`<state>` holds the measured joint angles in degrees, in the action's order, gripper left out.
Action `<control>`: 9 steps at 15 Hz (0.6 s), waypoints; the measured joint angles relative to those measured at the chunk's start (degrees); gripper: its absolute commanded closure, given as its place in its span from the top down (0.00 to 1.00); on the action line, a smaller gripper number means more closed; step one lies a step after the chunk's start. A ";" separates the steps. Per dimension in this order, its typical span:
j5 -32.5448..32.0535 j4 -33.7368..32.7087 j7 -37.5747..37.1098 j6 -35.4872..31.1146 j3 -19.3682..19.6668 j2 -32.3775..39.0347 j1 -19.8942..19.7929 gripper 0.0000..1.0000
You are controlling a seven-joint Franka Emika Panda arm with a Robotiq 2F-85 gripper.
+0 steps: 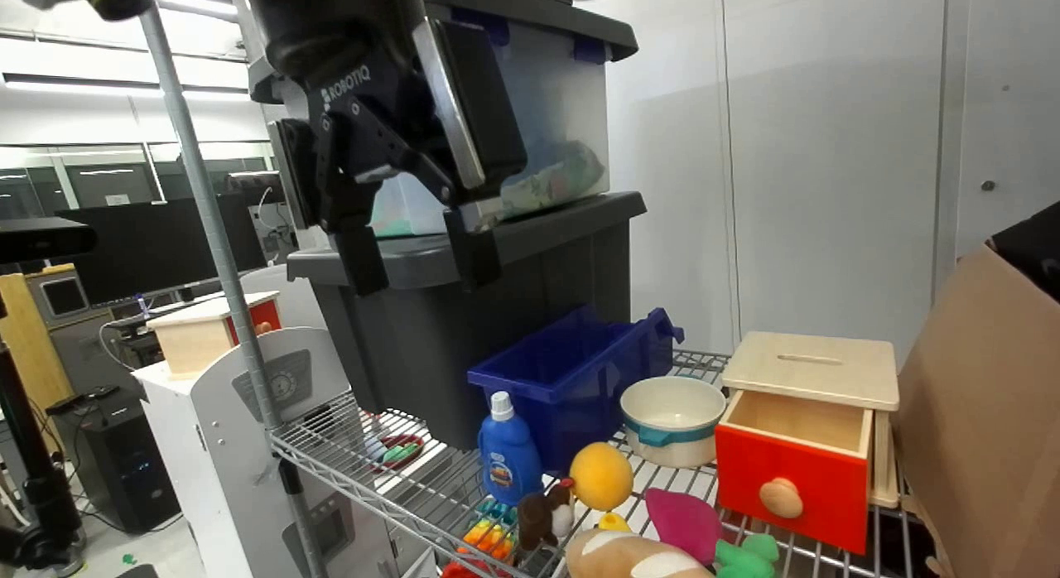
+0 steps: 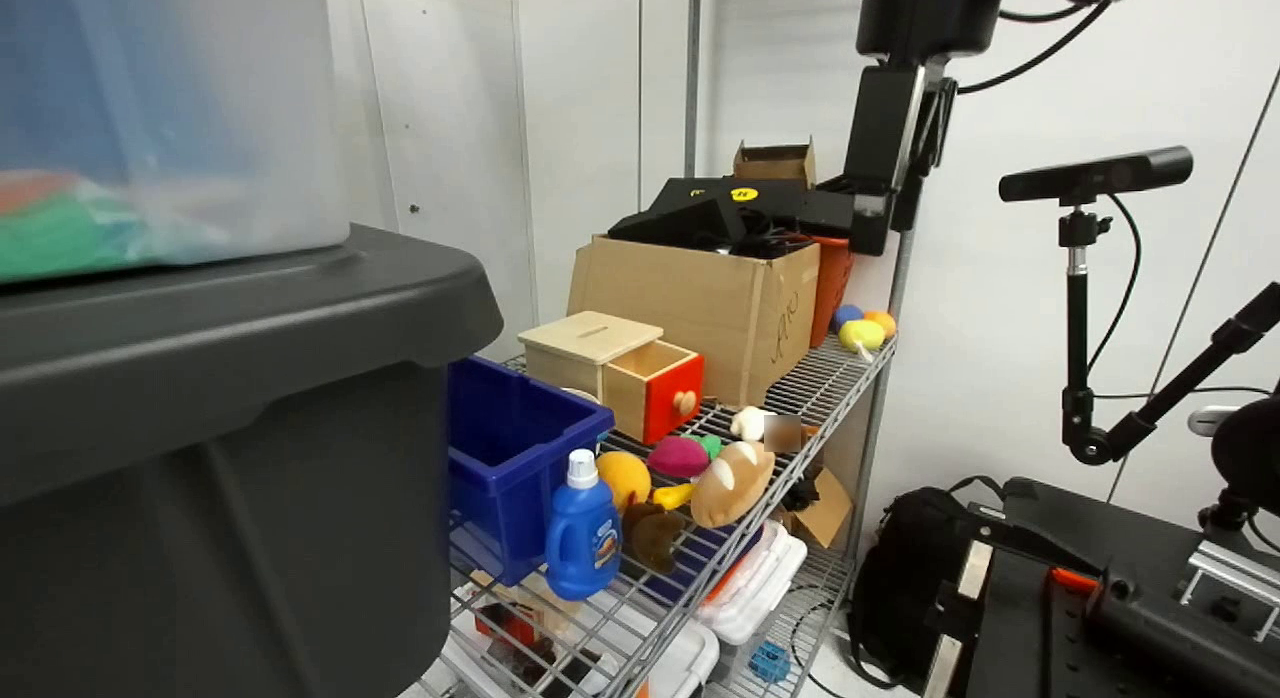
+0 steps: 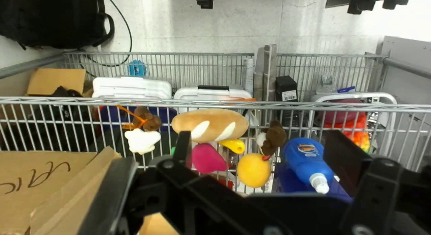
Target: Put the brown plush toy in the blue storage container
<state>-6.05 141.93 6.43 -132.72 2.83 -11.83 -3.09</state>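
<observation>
wire shelf [image 2: 825, 383]: tan plush [image 3: 211, 123] lying by the edge; dark plush [image 3: 275, 137] beside the bottle [image 1: 508, 458]; blue bin [image 1: 588, 404] just behind that bottle. my gripper [image 1: 424, 273], high above: jaws spread wide, empty.

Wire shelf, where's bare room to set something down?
Bare shelf between the dark tote, bottle and front rail; also between the carton, white toy and front rail. Crowded around the ball: bottle, blue bin, bowl, pink toy.

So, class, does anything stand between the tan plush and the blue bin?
Yes, low down: the ball and dark-brown toy lie between the tan plush and blue bin, with the bottle beside the bin. Lifted over them, the tan plush would probably pass.
</observation>
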 measured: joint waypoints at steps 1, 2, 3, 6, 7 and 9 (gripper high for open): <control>-0.16 0.00 0.00 0.00 0.30 0.77 -0.41 1.00; -0.34 -0.07 0.00 0.00 0.51 1.52 -0.82 1.00; -0.54 -0.24 0.00 0.01 0.64 2.30 -1.20 1.00; -0.70 -1.45 0.26 0.02 1.06 4.89 -1.68 1.00; -0.76 -2.04 0.42 0.02 1.16 5.94 -1.73 1.00; -2.06 -3.46 0.43 0.03 1.20 8.32 -1.76 1.00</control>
<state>-8.12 138.47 6.85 -132.70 4.03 -3.51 -4.85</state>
